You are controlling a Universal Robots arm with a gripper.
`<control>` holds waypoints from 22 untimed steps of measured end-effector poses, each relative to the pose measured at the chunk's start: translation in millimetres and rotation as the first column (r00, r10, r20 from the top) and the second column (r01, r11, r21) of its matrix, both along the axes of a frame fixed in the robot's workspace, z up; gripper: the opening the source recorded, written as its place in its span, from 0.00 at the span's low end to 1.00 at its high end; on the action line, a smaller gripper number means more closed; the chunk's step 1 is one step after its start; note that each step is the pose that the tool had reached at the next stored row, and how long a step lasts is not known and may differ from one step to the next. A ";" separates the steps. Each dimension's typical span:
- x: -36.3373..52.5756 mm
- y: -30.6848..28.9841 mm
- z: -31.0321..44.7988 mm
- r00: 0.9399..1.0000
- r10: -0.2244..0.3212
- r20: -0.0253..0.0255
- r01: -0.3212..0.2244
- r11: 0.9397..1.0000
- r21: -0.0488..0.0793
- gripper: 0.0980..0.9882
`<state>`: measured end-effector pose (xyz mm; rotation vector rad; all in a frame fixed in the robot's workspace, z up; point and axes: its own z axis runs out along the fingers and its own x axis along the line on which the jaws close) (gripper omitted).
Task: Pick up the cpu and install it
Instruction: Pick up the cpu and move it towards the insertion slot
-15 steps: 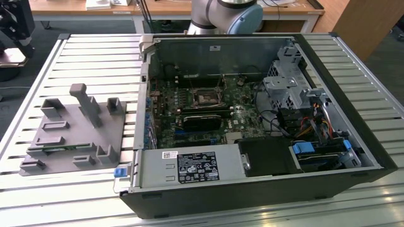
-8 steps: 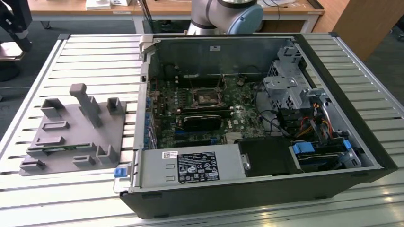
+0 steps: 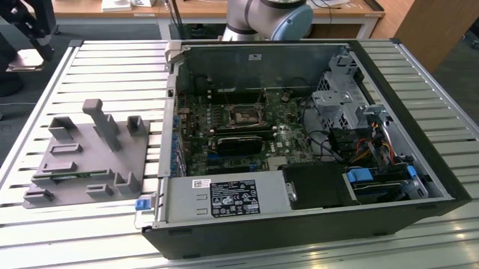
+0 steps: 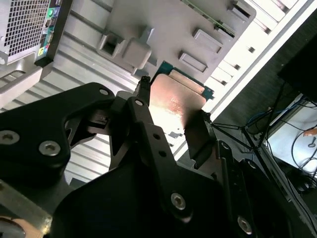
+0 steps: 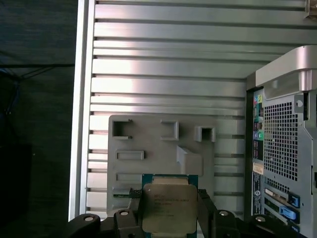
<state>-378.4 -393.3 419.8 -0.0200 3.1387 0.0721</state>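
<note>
the pincer (image 5: 169, 215) is pinching the cpu (image 5: 168, 206) by two opposite edges, the chip lying flat between its black fingers (image 5: 205, 210), metal top toward the wrist, with the grey fixture plate (image 5: 158, 148) beyond the fingertips and the computer case (image 5: 282, 148) off to one side.

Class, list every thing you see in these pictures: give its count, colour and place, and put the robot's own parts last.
table: one, silver, slatted, bearing case and plate.
computer case: one, black, open, lying on the table.
motherboard: one, green, inside the case.
socket: one, black-framed, on the motherboard.
fixture plate: one, grey, on the table, at the exterior view's left of the case.
cpu: one, silver-topped, gripped at two opposite edges.
arm: one, grey and blue, beyond the case in the exterior view.
pincer: one, black, shut on the cpu.
</note>
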 end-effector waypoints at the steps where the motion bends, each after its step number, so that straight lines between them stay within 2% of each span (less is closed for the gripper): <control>1: 2.6 0.0 0.0 1.000 0.000 0.000 0.000 1.000 0.000 0.48; 22: 34.5 0.0 -1.1 1.000 -0.007 0.002 0.007 1.000 0.001 0.48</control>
